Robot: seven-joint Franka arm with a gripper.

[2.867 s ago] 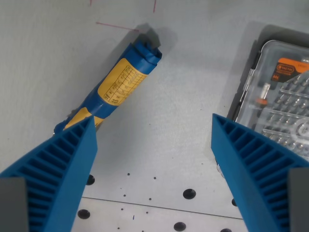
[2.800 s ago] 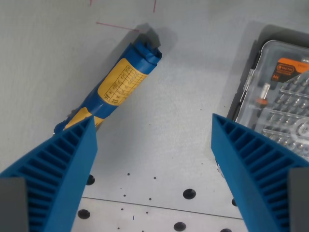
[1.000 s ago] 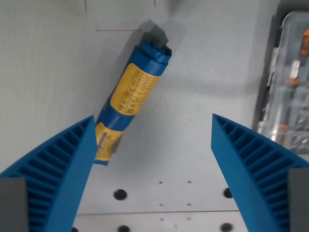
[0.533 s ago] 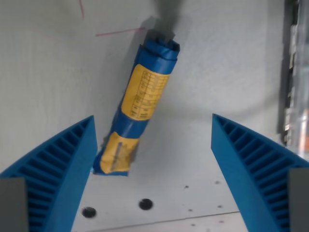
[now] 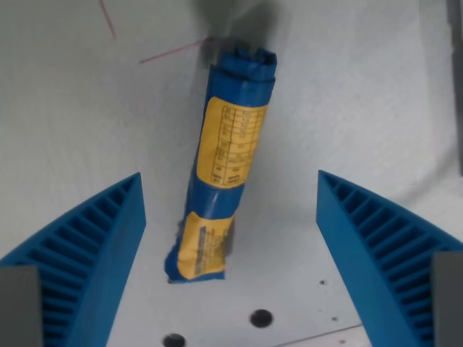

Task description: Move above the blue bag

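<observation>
The blue bag is a rolled blue pack with yellow labels. It lies on the grey table, running from the top middle of the wrist view down toward the lower middle, nearly upright in the picture. My gripper is open and empty above it. The blue ribbed fingers stand at the wrist view's left and right, with the bag's lower part between them.
Thin red lines are drawn on the table at the upper left. Small dark holes dot the table near the bottom edge. A dark edge of the clear parts case shows at the far right.
The camera has moved and turned. The bag now sits centred between my fingers and stands more upright in the picture. The clear case has slid almost out of view to the right.
</observation>
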